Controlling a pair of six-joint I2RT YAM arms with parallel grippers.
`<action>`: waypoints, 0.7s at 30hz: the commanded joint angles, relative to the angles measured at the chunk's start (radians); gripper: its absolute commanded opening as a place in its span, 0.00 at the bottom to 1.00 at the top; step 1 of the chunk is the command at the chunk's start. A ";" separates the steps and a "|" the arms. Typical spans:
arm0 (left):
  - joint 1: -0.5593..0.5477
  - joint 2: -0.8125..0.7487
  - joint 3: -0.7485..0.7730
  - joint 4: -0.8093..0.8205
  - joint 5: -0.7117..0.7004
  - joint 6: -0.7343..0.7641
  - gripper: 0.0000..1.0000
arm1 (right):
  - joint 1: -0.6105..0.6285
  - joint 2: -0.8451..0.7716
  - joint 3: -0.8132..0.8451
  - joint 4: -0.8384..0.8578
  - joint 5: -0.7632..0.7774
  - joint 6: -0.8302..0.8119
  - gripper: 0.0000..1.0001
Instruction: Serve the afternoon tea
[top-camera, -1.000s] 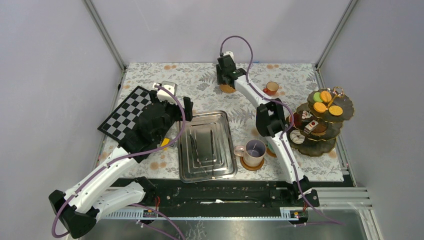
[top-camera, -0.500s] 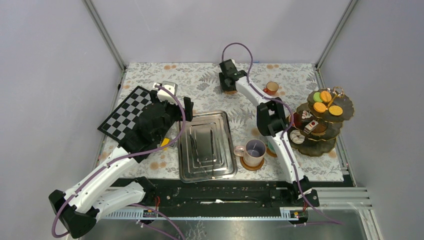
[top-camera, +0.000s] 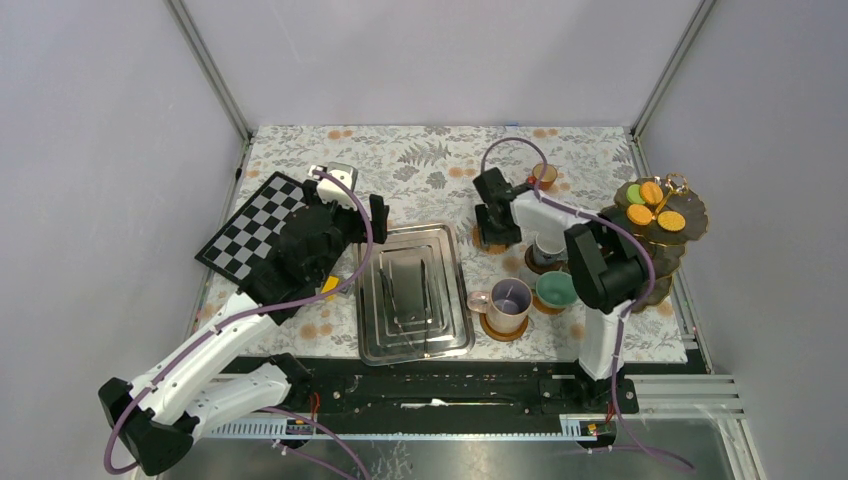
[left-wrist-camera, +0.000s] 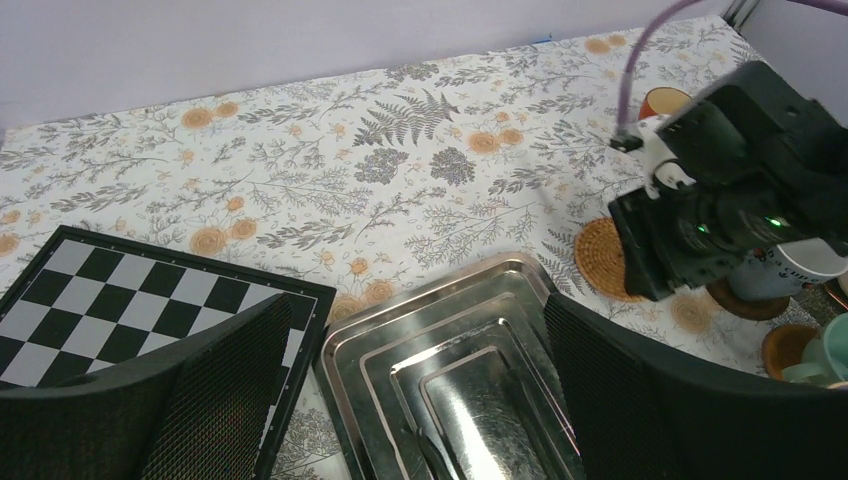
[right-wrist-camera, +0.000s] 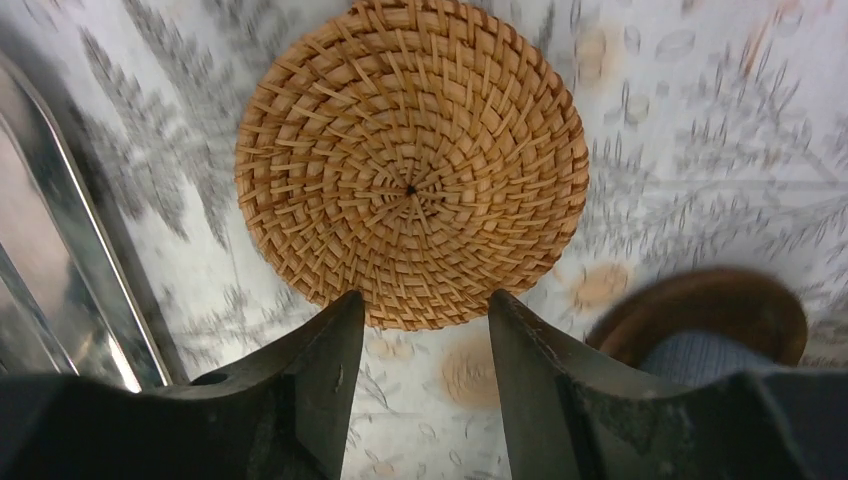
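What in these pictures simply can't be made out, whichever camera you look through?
Lower tiers of the dark three-tier stand: top view, the right arm covers them, so their contents go unseen.
Small yellow object: top view, mostly under the left arm; unidentifiable.
Grey mug: right wrist view, blurred, cut off by a finger.
Near rim of the round woven coaster: right wrist view, behind the fingertips of the right gripper; contact unclear.
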 joint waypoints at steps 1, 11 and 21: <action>0.003 0.002 0.010 0.042 0.018 0.000 0.99 | 0.003 -0.079 -0.195 0.041 -0.082 0.022 0.56; 0.003 -0.006 0.004 0.044 0.006 0.002 0.99 | 0.065 -0.119 -0.263 0.076 -0.110 0.020 0.55; 0.003 -0.004 0.006 0.042 0.016 0.002 0.99 | 0.086 -0.164 -0.231 0.017 0.015 0.063 0.58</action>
